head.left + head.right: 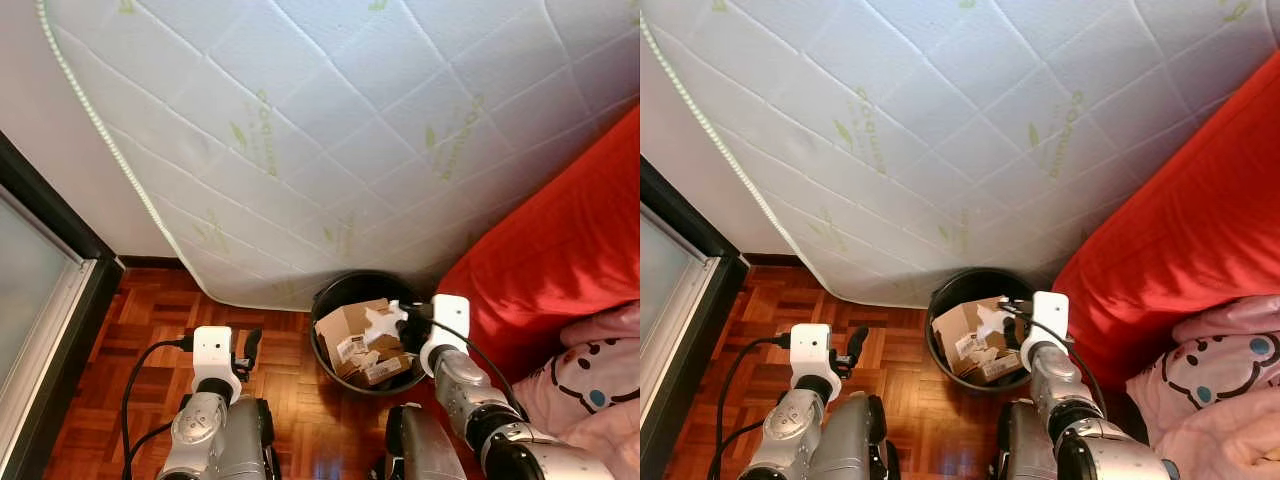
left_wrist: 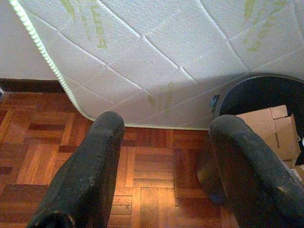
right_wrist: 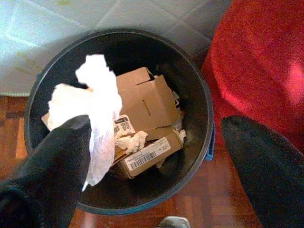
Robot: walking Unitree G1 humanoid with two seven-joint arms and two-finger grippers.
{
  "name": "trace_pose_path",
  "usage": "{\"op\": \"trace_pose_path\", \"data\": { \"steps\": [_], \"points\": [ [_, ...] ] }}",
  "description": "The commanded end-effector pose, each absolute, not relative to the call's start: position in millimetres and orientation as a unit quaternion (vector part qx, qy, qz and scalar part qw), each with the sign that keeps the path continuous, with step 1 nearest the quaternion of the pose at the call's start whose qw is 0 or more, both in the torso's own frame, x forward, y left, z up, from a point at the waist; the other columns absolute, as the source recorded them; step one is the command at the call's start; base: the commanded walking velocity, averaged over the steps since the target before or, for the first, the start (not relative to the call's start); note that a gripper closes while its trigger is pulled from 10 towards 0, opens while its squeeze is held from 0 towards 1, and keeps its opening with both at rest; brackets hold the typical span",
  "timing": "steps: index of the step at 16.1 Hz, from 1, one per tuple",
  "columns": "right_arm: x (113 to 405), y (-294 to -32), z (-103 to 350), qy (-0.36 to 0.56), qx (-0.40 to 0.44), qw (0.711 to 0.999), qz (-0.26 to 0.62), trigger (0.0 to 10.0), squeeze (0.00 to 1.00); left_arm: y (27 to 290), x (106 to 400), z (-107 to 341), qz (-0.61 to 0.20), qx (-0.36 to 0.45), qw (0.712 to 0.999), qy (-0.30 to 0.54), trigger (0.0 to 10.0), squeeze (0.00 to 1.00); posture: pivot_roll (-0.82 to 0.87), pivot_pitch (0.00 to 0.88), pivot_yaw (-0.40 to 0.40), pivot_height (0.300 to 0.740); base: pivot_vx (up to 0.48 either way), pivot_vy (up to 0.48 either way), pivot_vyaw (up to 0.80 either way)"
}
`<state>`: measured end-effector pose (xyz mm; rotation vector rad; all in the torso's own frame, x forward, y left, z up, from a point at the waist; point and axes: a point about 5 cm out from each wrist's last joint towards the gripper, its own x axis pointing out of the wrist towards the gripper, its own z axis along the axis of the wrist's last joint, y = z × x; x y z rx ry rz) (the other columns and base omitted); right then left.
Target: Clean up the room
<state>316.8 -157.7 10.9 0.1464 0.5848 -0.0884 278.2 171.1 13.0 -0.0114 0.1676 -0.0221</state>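
Green logo print on mattress [image 1: 330, 120], unreadable; barcode labels on cardboard boxes [image 3: 142, 156], illegible

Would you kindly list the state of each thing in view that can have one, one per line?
Bin: upright, partly filled with cardboard boxes.
White tissue: crumpled, draped against one finger of the right gripper, above the bin.
Right gripper: open, over the bin.
Left gripper: open, empty, over the parquet floor.
Mattress: stood on edge, leaning behind the bin.
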Motion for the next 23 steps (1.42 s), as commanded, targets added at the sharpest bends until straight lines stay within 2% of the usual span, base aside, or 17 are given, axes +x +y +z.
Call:
{"op": "trace_pose_path", "data": {
  "steps": [1,3,6,8,10,12,13,14,15,16,19,20,22,23],
  "points": [
    [311,-159,4,0.307,0.112,0.943,-0.062,10.0,1.00,172,274,6,-0.008,-0.011,0.995,0.102,10.0,0.00,0.07,0.196,-0.012,0.617,0.000,0.000,0.00],
    [312,-161,5,0.300,0.132,0.942,-0.072,10.0,1.00,172,275,7,-0.008,-0.011,0.995,0.102,10.0,0.00,0.07,0.195,-0.012,0.617,0.000,0.000,0.00],
    [323,-158,21,0.241,-0.028,0.970,-0.018,10.0,1.00,172,276,8,-0.008,-0.010,0.995,0.101,10.0,0.00,0.06,0.191,-0.012,0.617,0.000,0.000,0.00],
    [326,-153,25,0.223,-0.008,0.975,-0.006,10.0,1.00,172,277,8,-0.009,-0.011,0.995,0.101,10.0,0.00,0.06,0.189,-0.012,0.617,0.000,0.000,0.00],
    [318,-154,13,0.275,0.003,0.961,-0.013,10.0,1.00,171,278,9,-0.009,-0.011,0.995,0.101,10.0,0.00,0.07,0.188,-0.014,0.617,0.000,0.000,0.00],
    [314,-159,9,0.288,-0.001,0.957,-0.034,10.0,1.00,171,278,9,-0.009,-0.011,0.995,0.100,10.0,0.00,0.07,0.188,-0.014,0.617,0.000,0.000,0.00],
    [317,-163,13,0.267,-0.008,0.963,-0.044,10.0,1.00,171,278,9,-0.008,-0.011,0.995,0.100,10.0,0.00,0.07,0.188,-0.014,0.617,0.000,0.000,0.00],
    [328,-162,29,0.204,-0.005,0.978,-0.041,10.0,1.00,171,278,9,-0.008,-0.011,0.995,0.099,10.0,0.00,0.07,0.188,-0.014,0.617,0.000,0.000,0.00],
    [328,-162,29,0.204,-0.005,0.978,-0.041,10.0,1.00,171,278,9,-0.008,-0.011,0.995,0.099,10.0,0.00,0.07,0.188,-0.014,0.617,0.000,0.000,0.00],
    [334,-159,39,0.163,-0.018,0.986,-0.029,10.0,1.00,171,278,9,-0.008,-0.011,0.995,0.099,10.0,0.00,0.06,0.190,-0.014,0.617,0.000,0.000,0.00],
    [310,-162,5,0.293,-0.053,0.954,-0.027,10.0,1.00,171,278,9,-0.009,-0.012,0.995,0.100,10.0,0.00,0.06,0.190,-0.016,0.617,0.000,0.000,0.00],
    [311,-166,7,0.274,0.004,0.960,-0.060,10.0,1.00,171,278,9,-0.009,-0.012,0.995,0.100,10.0,0.00,0.07,0.191,-0.016,0.617,0.000,0.000,0.00],
    [324,-166,26,0.199,0.024,0.978,-0.064,10.0,1.00,171,278,9,-0.008,-0.012,0.995,0.100,10.0,0.00,0.06,0.194,-0.013,0.617,0.000,0.000,0.00],
    [327,-165,31,0.186,0.015,0.981,-0.060,10.0,0.00,171,278,8,-0.009,-0.012,0.995,0.101,10.0,0.00,0.06,0.193,-0.012,0.617,0.000,0.000,0.00]
  ]
}}
